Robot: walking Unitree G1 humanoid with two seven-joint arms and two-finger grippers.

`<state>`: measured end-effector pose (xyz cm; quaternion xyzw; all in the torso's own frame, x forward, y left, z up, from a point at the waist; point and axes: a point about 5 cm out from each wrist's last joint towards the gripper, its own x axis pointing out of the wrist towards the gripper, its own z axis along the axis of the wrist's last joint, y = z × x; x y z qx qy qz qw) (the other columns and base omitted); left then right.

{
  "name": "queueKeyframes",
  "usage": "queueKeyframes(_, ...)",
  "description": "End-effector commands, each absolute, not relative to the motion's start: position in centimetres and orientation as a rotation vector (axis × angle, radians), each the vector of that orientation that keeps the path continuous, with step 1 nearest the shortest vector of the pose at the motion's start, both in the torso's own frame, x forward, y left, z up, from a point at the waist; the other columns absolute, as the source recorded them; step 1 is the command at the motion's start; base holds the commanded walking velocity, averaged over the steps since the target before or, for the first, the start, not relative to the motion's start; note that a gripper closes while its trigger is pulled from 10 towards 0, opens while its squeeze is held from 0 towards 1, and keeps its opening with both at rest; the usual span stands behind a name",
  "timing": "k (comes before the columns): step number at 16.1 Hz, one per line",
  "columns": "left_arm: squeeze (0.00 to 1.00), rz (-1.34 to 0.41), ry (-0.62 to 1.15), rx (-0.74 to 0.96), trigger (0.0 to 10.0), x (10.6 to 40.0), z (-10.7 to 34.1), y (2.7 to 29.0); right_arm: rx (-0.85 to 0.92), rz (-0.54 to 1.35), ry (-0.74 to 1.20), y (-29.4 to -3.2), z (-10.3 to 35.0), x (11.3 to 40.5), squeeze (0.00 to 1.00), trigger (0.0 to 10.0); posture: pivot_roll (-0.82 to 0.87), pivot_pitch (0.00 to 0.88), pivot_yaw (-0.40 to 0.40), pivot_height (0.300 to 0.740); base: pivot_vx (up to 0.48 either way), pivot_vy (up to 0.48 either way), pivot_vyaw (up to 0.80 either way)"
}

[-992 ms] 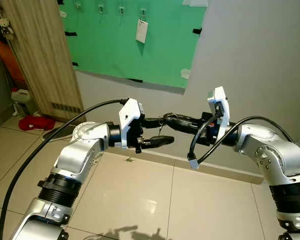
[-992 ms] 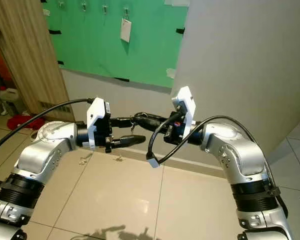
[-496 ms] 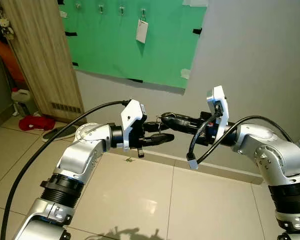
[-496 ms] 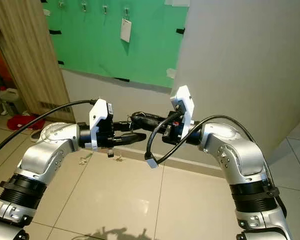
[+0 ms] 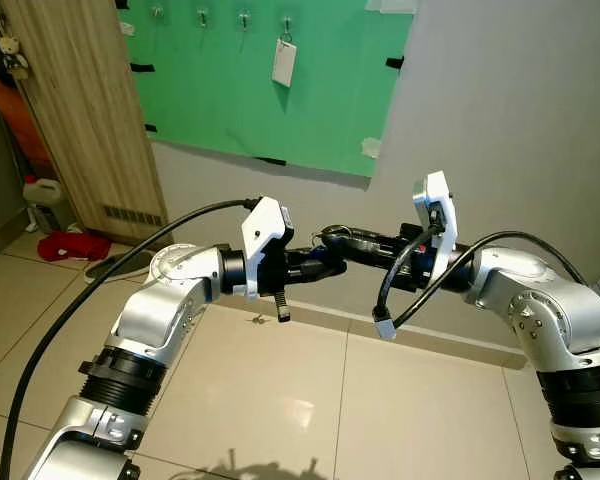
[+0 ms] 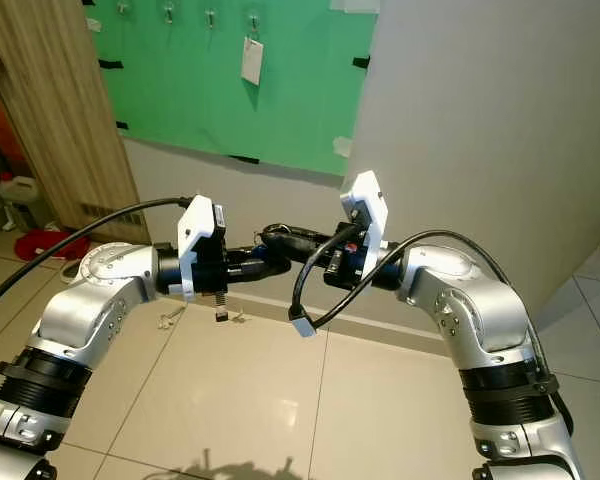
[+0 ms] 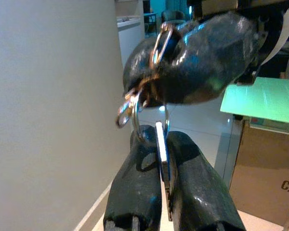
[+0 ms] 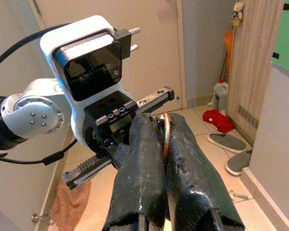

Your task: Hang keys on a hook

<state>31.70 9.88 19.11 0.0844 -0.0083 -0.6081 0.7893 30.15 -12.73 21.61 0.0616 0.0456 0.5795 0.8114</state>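
Note:
A bunch of keys on a copper ring [image 8: 165,130] hangs between my two grippers at chest height, in front of the grey wall. My right gripper [image 5: 328,237] is shut on the ring. My left gripper [image 5: 316,259] meets it from the opposite side and is shut on the flat blade of one key [image 7: 162,154]. In the left wrist view the ring and a small clasp [image 7: 126,111] dangle just beyond my fingers [image 7: 135,192]. The hooks [image 5: 243,17] sit in a row along the top of a green board [image 5: 220,100], up and to the left of both grippers.
A white tag [image 5: 283,62] hangs from the rightmost hook. A wooden panel [image 5: 80,120] stands left of the board, with a white jug [image 5: 42,190] and a red cloth [image 5: 72,245] on the tiled floor. A black cable loop [image 5: 385,300] hangs under my right wrist.
My left gripper's fingers were spread a second ago; they have since closed on the key. The right gripper has stayed in place with the ring.

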Motion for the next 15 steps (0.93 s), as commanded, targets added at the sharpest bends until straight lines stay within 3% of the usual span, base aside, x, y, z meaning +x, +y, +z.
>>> queueKeyframes(1,0.0,-1.333,-0.039,0.199,0.0,31.5,19.8,9.7,0.109,1.216,0.076,-12.7,21.8,30.2,0.0,0.0,-0.07,0.0,-0.052,0.74,0.0,0.0,0.0)
queueKeyframes(3,0.0,-1.339,-0.04,0.206,0.0,31.5,19.9,9.7,0.089,1.2,0.081,-12.7,21.7,30.4,0.0,0.0,-0.07,0.0,-0.049,0.74,0.0,0.0,0.0)
queueKeyframes(5,0.0,-1.341,-0.036,0.213,0.0,31.5,20.0,9.8,0.071,1.201,0.073,-12.7,21.8,30.4,0.0,8.4,-0.07,0.0,-0.048,0.74,0.0,0.0,0.0)
queueKeyframes(6,0.0,-1.341,-0.035,0.215,0.0,31.5,19.9,9.8,0.066,1.19,0.072,-12.8,21.8,30.5,0.0,10.0,-0.07,0.0,-0.048,0.74,0.0,0.0,0.0)
queueKeyframes(8,0.0,-1.34,-0.03,0.218,0.0,31.5,19.8,9.8,0.059,1.146,0.063,-13.2,21.8,31.0,1.0,10.0,-0.07,0.0,-0.048,0.74,0.0,0.0,0.0)
queueKeyframes(15,0.0,-1.345,-0.022,0.223,0.0,31.4,19.7,9.7,0.04,1.095,0.037,-14.0,22.0,31.4,1.0,10.0,-0.08,0.0,-0.045,0.74,0.0,0.0,0.0)
